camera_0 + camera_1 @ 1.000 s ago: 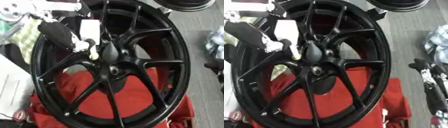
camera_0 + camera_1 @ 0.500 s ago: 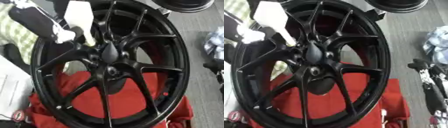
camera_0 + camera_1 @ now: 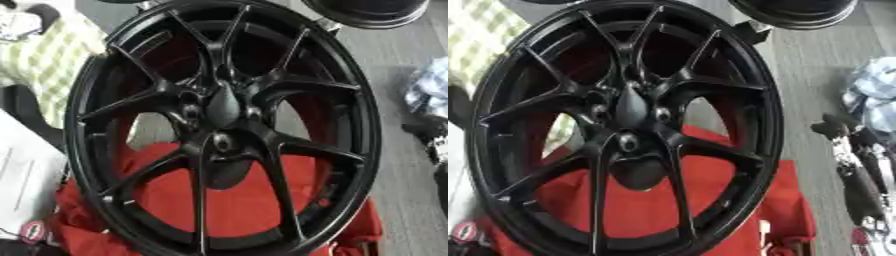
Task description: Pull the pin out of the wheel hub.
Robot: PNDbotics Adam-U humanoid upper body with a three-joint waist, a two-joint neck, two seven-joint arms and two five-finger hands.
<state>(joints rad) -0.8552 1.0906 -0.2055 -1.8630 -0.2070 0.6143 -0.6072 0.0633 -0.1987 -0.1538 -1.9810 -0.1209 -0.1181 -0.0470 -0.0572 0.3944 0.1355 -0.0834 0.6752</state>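
The black wheel hub (image 3: 223,125) lies tilted on a red cloth (image 3: 236,200); no pin can be made out at its centre. Right of it, the right hand (image 3: 859,170) lies blurred, its fingers unreadable.

Red cloth (image 3: 227,200), checked fabric (image 3: 44,55)

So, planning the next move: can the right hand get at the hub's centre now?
Probably yes: the right hand rests beside the wheel, and nothing covers the hub.
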